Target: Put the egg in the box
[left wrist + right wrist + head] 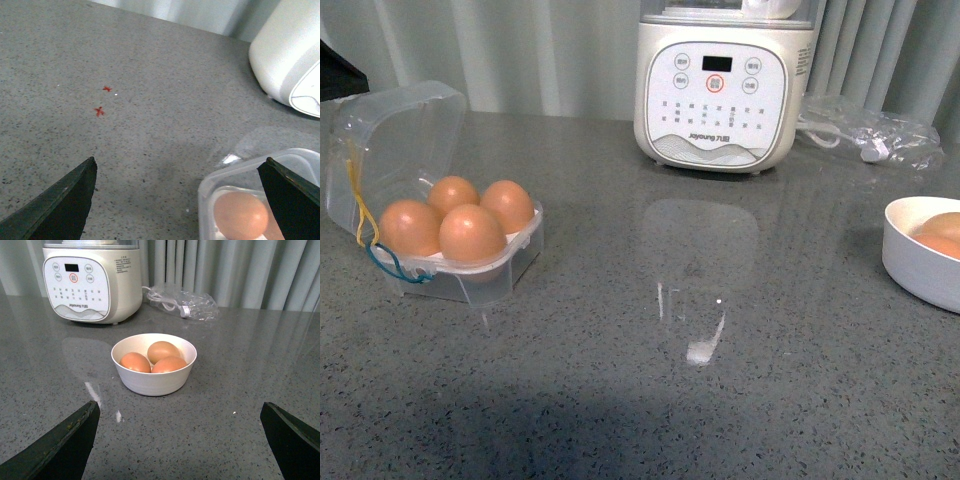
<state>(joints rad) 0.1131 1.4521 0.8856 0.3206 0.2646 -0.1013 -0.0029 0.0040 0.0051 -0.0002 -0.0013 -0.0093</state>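
Front view: clear plastic four-cell box [460, 265] near the table's left edge is full. Both grippers, left [180, 200] and right [180, 440], gape wide, holding nothing; the right faces brown eggs [152, 359] in a round white bowl [154, 380].

Grey speckled countertop [740, 380] bearing box [470, 265], bowl [920, 265], cooker [725, 85], bag [870, 130].

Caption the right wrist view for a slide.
Open right claw faces a white bowl of three brown eggs.

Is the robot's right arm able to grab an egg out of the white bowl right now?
Probably yes. In the right wrist view the white bowl sits straight ahead of the open right gripper, with bare countertop between them. Three eggs lie uncovered on top, so nothing seems to block the way.
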